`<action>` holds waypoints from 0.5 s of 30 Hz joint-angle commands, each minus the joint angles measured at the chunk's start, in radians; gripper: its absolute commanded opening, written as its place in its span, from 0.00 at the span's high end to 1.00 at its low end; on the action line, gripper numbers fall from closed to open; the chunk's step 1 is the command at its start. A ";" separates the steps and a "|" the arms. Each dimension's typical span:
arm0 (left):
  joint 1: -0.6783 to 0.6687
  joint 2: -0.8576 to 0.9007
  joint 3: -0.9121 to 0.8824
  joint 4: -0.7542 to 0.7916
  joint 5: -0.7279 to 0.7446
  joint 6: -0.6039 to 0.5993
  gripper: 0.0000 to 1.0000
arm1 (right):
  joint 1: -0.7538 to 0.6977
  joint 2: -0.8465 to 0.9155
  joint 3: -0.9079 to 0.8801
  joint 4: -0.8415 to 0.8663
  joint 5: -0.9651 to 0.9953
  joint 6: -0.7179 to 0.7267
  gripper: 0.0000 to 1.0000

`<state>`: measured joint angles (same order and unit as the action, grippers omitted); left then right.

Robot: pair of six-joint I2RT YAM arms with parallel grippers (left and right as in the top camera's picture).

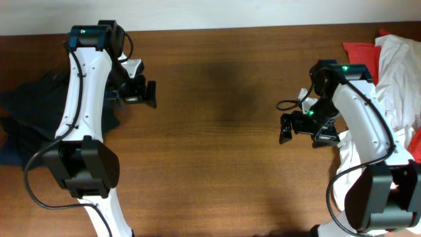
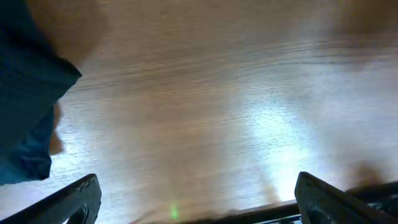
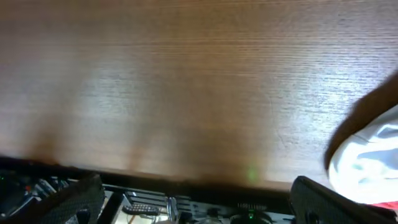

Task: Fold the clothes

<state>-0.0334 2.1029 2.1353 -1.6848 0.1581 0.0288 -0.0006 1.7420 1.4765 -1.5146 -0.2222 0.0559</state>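
Observation:
A pile of dark navy clothes (image 1: 26,112) lies at the table's left edge; a corner of it shows in the left wrist view (image 2: 28,106). A heap of white clothes (image 1: 401,72) with a red garment (image 1: 360,52) lies at the right edge; a white fold shows in the right wrist view (image 3: 370,155). My left gripper (image 1: 146,94) is open and empty above bare wood, right of the dark pile; in its own view (image 2: 196,202) the fingers are wide apart. My right gripper (image 1: 288,128) is open and empty, left of the white heap; its fingers (image 3: 196,199) hold nothing.
The brown wooden table (image 1: 217,131) spans the view. Its front edge shows in the right wrist view (image 3: 155,174), with equipment below it. The white wall runs along the table's far edge (image 1: 230,13).

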 commanded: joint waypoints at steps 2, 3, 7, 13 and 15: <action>-0.027 -0.171 -0.182 0.063 -0.054 -0.037 0.01 | -0.006 -0.254 -0.016 0.102 0.074 -0.022 0.01; -0.043 -0.298 -0.312 0.188 -0.063 -0.061 0.01 | -0.006 -0.372 -0.052 0.177 0.077 -0.022 0.01; -0.058 -0.755 -0.808 0.579 -0.112 -0.082 0.01 | -0.006 -0.636 -0.209 0.327 0.089 -0.026 0.01; -0.058 -1.329 -1.238 0.805 -0.140 -0.082 0.01 | -0.006 -0.965 -0.488 0.439 0.224 -0.015 0.01; -0.058 -1.355 -1.238 0.798 -0.140 -0.082 0.01 | -0.006 -0.952 -0.488 0.437 0.224 -0.014 0.01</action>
<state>-0.0914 0.7727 0.9070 -0.8879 0.0280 -0.0471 -0.0006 0.7788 0.9997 -1.0760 -0.0322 0.0418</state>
